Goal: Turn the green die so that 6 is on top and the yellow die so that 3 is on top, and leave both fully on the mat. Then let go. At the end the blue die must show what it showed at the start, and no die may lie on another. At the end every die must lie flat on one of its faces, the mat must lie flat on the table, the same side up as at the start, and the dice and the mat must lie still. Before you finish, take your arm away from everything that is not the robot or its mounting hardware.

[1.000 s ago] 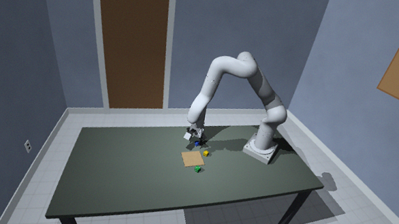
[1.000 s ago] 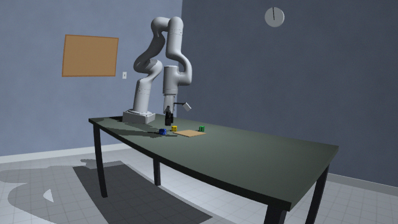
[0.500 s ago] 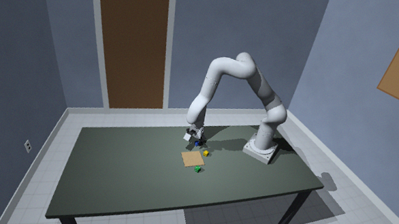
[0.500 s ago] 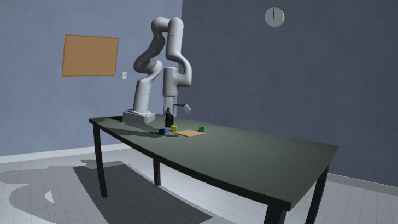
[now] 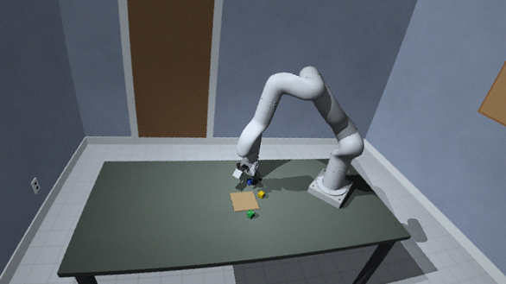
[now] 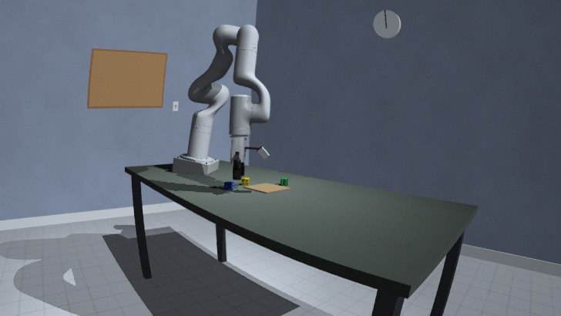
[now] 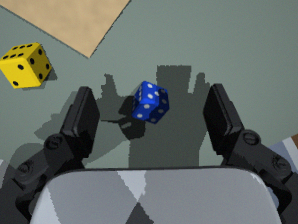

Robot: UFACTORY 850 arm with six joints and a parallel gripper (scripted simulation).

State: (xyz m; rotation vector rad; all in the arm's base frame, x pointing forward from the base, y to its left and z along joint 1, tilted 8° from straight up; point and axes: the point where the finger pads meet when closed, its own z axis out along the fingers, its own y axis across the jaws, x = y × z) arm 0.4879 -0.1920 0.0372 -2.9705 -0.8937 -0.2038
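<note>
Dark green table (image 5: 172,227); white arm (image 5: 294,86) bent over its far side. Tan mat (image 5: 244,202) flat on the table, no die on it. Gripper (image 7: 149,119) low, fingers spread wide, holding nothing; blue die (image 7: 150,102) on the table between them. Yellow die (image 5: 260,194) off the mat at 1 o'clock, green die (image 5: 251,214) off it at 5 o'clock.

The dark green desk (image 5: 171,235) carries a tan mat (image 5: 244,202), three dice beside it, blue (image 5: 249,182), yellow (image 5: 260,194), green (image 5: 251,214), and the arm's base (image 5: 338,200) near its far edge.
</note>
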